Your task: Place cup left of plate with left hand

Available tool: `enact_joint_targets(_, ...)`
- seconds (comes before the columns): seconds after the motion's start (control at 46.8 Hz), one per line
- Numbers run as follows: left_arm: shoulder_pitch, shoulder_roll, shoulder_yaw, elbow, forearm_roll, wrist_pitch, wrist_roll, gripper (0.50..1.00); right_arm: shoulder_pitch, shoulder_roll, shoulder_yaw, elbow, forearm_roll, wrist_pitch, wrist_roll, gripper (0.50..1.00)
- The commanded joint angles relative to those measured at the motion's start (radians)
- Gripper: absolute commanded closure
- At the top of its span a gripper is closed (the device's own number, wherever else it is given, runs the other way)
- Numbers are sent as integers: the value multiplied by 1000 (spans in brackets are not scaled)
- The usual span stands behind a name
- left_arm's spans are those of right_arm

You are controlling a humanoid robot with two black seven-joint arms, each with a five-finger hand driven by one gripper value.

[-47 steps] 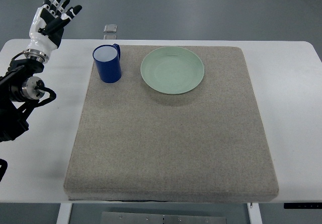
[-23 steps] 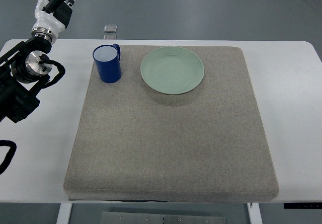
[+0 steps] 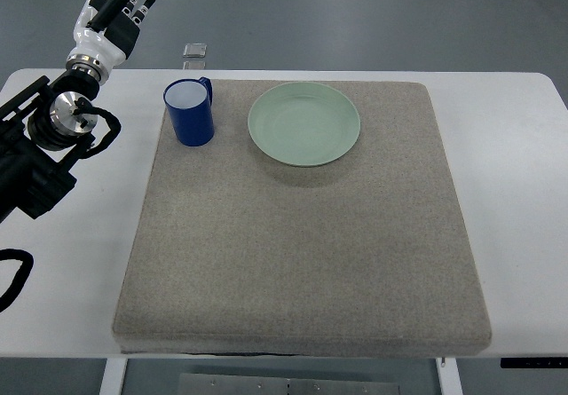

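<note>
left hand point(image 3: 114, 18) has shifted slightly right since a moment ago | blue mug point(image 3: 189, 112) upright on grey mat point(image 3: 302, 235), just left of green plate point(image 3: 304, 123) | hand raised beyond the table's far-left corner, fingers extended, holding nothing

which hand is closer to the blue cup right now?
Left. The left hand is raised beyond the table's far-left corner, up and left of the blue cup, apart from it and holding nothing. The right hand is out of view.

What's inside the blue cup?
Looking down into the blue cup, only its pale inner wall and bottom show; it looks empty. The near inner wall is hidden by the rim. It stands upright on the grey mat.
</note>
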Motion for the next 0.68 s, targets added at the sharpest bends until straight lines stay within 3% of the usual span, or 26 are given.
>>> enact_joint_targets(0.0, 0, -1, 0, -1, 0, -7, 0, 501, 0, 0, 0, 0, 0, 0, 0, 566)
enact_joint_targets(0.662, 3, 1, 8, -1, 0, -12, -2, 501, 9, 0, 2, 19, 0, 2, -9, 566)
